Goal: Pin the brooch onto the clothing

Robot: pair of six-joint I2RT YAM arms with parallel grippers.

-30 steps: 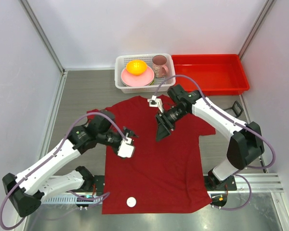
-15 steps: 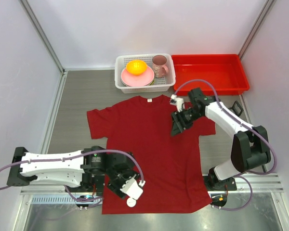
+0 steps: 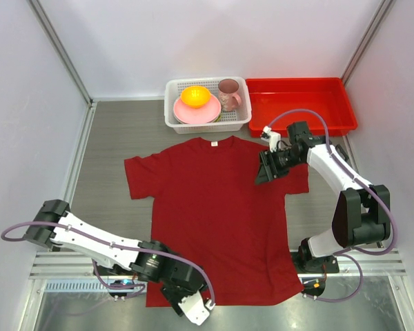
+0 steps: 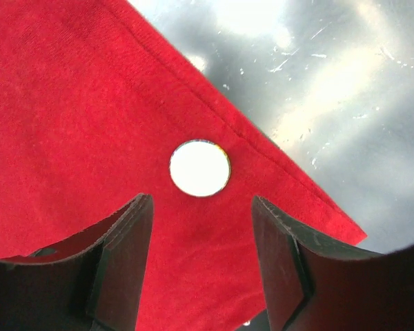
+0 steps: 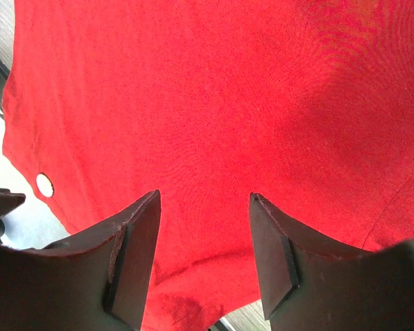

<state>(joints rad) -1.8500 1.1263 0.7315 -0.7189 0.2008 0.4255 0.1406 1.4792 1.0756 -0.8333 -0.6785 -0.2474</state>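
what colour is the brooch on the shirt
The brooch is pale, almost white, with a thin darker rim; clearest in the left wrist view.

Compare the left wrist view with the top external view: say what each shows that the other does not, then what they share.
Only the left wrist view shows the brooch, lying on the T-shirt near its hem, just ahead of the open left gripper; from above, the left arm covers that spot. Only the top external view shows the white basket of dishes, the red tray, the collar and the right gripper. Both show the T-shirt's hem and the shiny metal strip beyond it.
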